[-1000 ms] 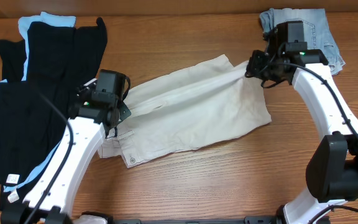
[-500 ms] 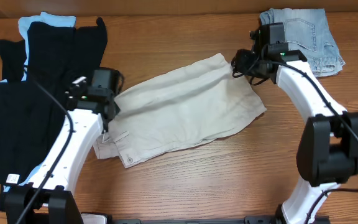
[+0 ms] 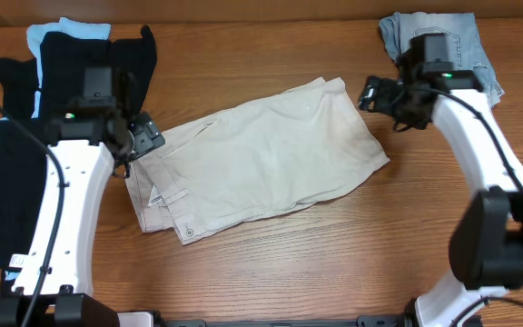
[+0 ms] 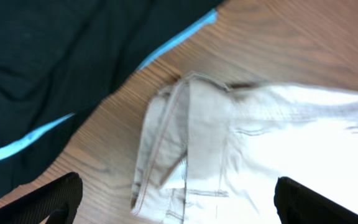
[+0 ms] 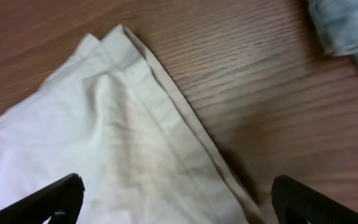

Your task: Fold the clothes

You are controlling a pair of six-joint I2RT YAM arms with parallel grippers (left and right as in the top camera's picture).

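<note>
The beige shorts lie flat and doubled over, slanting across the middle of the table. My left gripper hovers open over their waistband end at the left; in the left wrist view, the waistband lies between the spread fingers with nothing gripped. My right gripper stands open over the shorts' upper right corner, its fingers wide apart above the cloth. Black garments with light-blue trim lie at the left. Pale denim shorts sit at the far right.
The black garments reach close to the waistband end of the beige shorts. The denim shorts lie just beyond the right gripper. Bare wooden tabletop stretches along the front edge.
Both grippers have opened and let go of the beige shorts, which now lie flat. The left arm has drawn back to the left, the right gripper slightly to the right.
</note>
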